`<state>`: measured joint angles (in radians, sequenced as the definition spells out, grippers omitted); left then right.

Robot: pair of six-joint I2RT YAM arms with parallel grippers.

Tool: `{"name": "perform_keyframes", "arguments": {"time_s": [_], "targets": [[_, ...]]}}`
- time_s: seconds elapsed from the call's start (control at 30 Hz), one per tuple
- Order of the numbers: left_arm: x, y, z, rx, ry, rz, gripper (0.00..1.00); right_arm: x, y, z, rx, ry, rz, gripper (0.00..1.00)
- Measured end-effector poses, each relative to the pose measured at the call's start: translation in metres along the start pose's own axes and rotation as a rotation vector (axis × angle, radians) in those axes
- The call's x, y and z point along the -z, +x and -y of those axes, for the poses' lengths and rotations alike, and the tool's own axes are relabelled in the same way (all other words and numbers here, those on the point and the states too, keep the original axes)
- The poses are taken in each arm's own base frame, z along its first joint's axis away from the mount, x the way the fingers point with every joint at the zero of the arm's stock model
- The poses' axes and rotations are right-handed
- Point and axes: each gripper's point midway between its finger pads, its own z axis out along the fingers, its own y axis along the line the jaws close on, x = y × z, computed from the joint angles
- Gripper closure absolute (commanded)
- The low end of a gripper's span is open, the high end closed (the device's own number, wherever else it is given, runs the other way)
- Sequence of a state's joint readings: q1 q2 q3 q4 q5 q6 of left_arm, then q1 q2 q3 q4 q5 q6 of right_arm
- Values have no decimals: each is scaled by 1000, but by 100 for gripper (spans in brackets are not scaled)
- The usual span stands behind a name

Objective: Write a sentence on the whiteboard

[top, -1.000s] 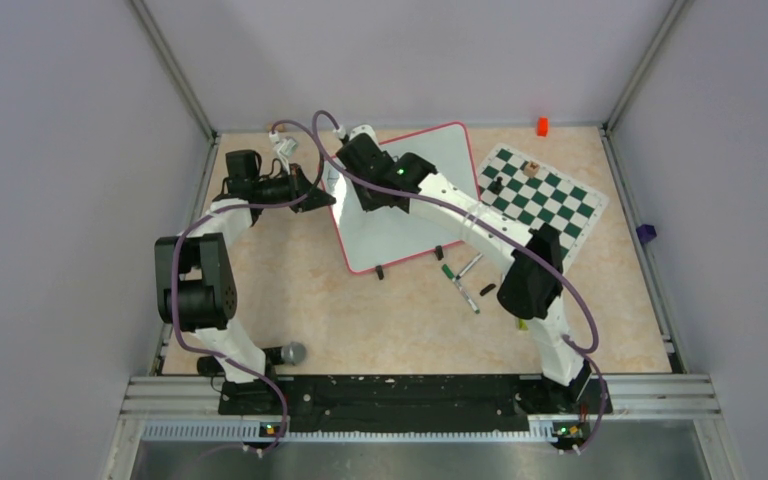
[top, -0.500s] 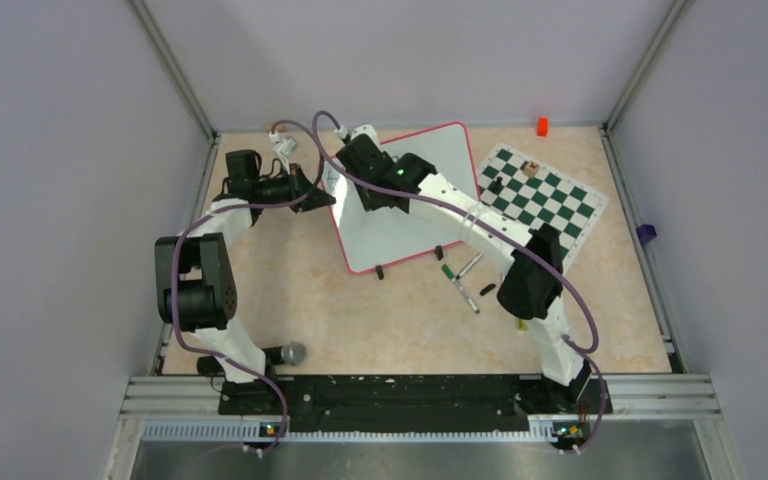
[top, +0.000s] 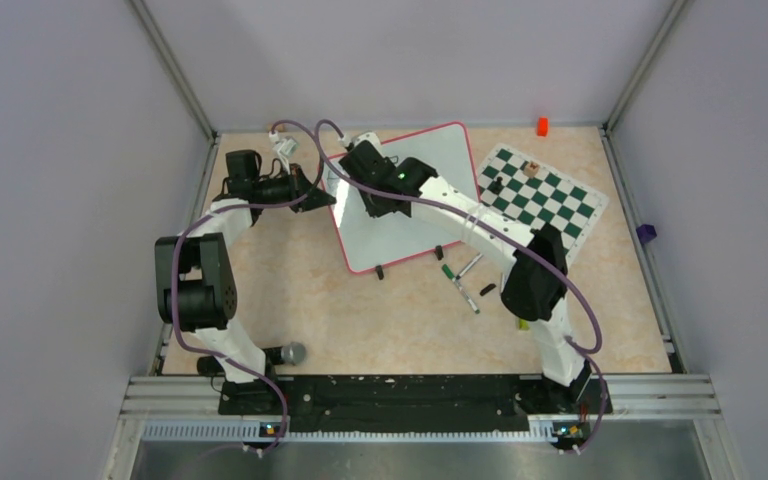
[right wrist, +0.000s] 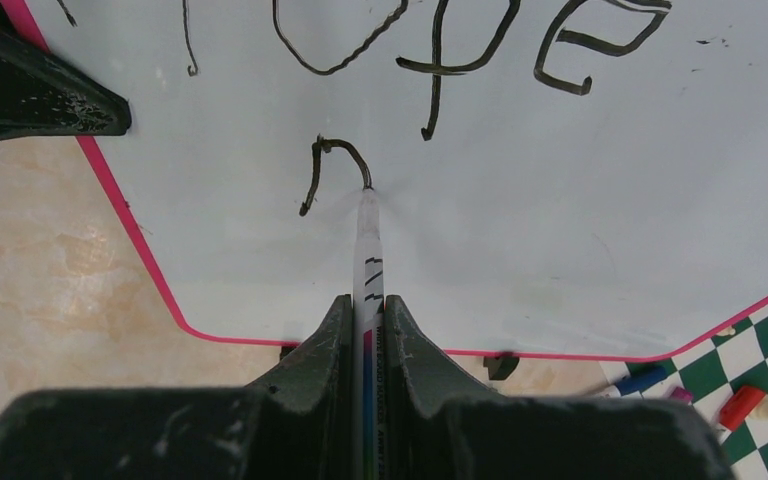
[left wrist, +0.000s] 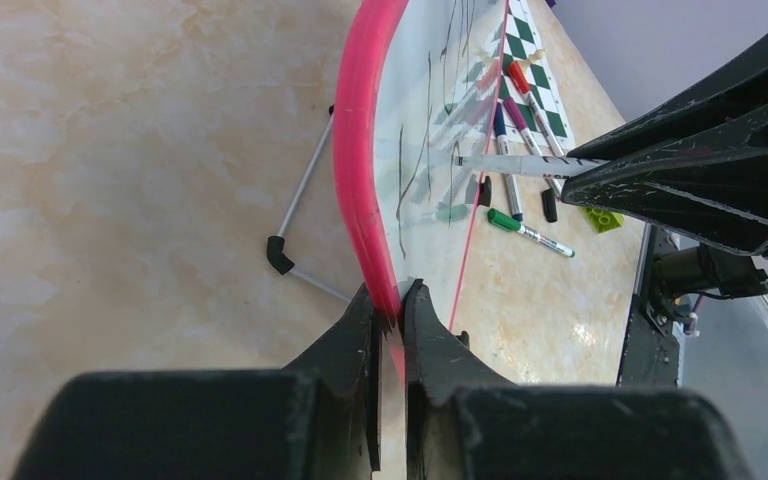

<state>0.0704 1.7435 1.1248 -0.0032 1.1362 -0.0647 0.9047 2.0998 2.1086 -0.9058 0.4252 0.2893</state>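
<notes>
1. My left hand [left wrist: 392, 310] is clamping the glossy white, pink-rimmed whiteboard [top: 395, 245], far-middle on the tabletop [top: 360, 320].
2. My right hand [right wrist: 365, 305] is gripping the slim white marker [right wrist: 368, 245]; I'm favouring light strokes on the dark sentence [right wrist: 436, 70].

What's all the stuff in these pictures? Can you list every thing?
whiteboard: one, white with pink rim, far middle of the table
writing: "Hope" plus a started letter below, dark, on the whiteboard
marker: one, white barrel, tip on the whiteboard
loose markers: a few, green and other colours, on the table by the whiteboard's near edge
chess mat: one, green and white, far right
chess pieces: a few, dark, brown and cream, on the mat
small block: one, orange, far edge
left gripper: black, shut on the whiteboard's rim
right gripper: black, shut on the marker
</notes>
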Motion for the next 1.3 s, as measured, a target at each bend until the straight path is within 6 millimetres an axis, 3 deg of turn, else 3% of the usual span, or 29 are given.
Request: {"name": "perform_keyframes", "arguments": {"time_s": [0.5,0.97,1.3], "targets": [[0,0,1,1,8,-1,100,3,1,1,-8,-31,-15,100],[0,0,2,1,11,-1,100,16,-16,23,-59,-34,23,100],[0,0,2,0,11,-1,100,16,-16,20,-61,-59,19,100]]}}
